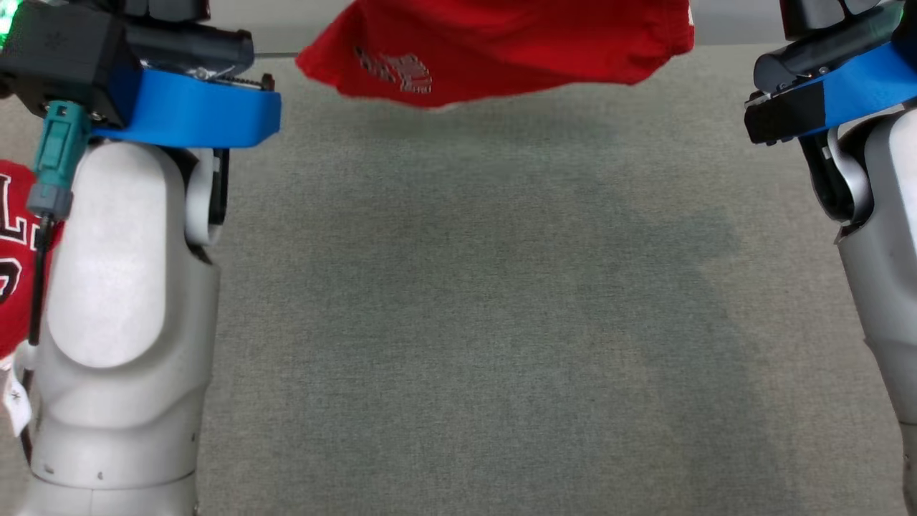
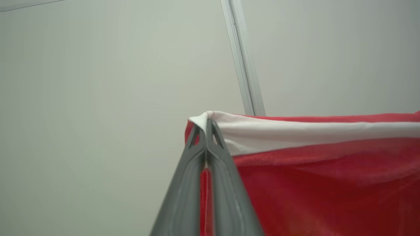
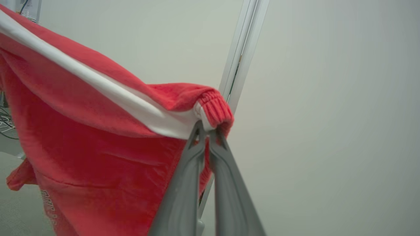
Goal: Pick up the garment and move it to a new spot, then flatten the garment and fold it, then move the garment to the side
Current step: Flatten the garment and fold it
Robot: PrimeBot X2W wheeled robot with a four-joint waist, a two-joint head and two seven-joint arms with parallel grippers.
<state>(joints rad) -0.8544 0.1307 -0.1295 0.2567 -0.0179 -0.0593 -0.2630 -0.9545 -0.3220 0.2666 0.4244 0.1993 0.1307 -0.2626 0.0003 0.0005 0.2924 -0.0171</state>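
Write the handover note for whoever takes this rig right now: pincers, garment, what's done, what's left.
Left pincer: shut on the white-striped edge of the red garment.
Right pincer: shut on its ribbed corner.
Garment: held up, stretched between both pincers, hanging above the grey surface.
Done: garment picked up.
Left: lay it at a new spot, flatten, fold, move it aside.
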